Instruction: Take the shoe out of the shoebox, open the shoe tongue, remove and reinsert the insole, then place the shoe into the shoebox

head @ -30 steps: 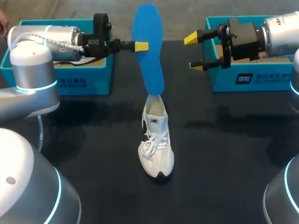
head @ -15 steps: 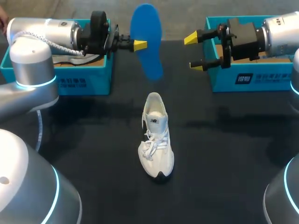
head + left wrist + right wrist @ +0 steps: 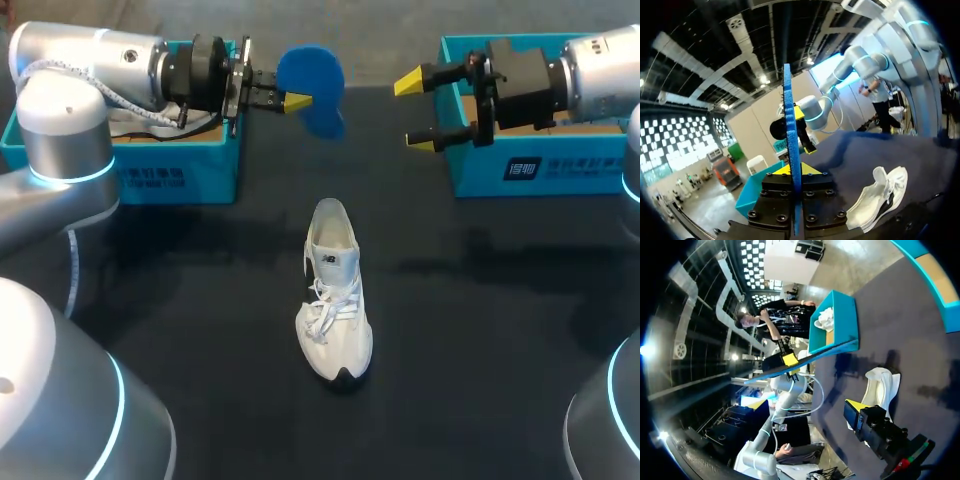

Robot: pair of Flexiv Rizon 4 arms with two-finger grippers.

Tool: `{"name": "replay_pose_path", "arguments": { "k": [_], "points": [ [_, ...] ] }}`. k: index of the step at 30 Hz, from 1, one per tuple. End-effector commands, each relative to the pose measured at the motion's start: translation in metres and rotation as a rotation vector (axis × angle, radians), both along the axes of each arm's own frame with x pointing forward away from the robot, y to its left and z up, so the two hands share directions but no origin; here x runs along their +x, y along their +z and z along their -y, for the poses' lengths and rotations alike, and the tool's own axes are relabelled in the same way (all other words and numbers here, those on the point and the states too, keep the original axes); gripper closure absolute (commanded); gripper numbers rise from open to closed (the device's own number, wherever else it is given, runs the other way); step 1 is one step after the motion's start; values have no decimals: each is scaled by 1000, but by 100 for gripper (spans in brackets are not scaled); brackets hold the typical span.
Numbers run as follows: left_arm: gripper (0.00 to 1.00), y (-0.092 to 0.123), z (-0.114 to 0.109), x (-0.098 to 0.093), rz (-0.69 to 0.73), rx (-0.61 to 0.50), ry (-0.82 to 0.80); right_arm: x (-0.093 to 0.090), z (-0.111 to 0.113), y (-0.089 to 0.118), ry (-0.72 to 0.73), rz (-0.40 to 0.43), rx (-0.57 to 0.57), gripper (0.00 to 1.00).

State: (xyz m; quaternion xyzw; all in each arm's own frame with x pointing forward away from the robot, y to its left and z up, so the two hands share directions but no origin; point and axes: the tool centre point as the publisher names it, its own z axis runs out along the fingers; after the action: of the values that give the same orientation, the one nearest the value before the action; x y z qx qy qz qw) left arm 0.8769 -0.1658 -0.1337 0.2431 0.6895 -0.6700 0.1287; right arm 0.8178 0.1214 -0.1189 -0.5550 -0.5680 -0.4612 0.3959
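A white shoe stands upright mid-table, its toe toward the near edge; it also shows in the wrist views. The blue insole hangs in the air beyond the shoe's heel, clear of it. My left gripper is shut on the insole's edge, and the insole rises edge-on from between its fingers. In the right wrist view the insole appears as a thin blue strip. My right gripper hovers open to the right of the insole with nothing between its fingers, also seen at the gripper.
A teal shoebox stands at the back left under my left arm, with something white inside. A second teal shoebox stands at the back right beneath my right arm. The black tabletop surrounds the shoe.
My left gripper has turned the insole in place, so it now looks much shorter. The right arm and the shoe have stayed still.
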Motion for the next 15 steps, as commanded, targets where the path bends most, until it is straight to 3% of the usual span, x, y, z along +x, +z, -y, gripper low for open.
{"name": "replay_pose_path", "arguments": {
  "k": [1, 5, 15],
  "points": [
    [100, 0, -1, -1, 132, -5, -8, 1, -2, 0, 0, 0, -2, 0],
    [100, 0, -1, -1, 132, -5, -8, 1, -2, 0, 0, 0, -2, 0],
    [100, -4, -3, 1, 557, -97, 74, 1, -2, 0, 0, 0, -2, 0]
  ]
}}
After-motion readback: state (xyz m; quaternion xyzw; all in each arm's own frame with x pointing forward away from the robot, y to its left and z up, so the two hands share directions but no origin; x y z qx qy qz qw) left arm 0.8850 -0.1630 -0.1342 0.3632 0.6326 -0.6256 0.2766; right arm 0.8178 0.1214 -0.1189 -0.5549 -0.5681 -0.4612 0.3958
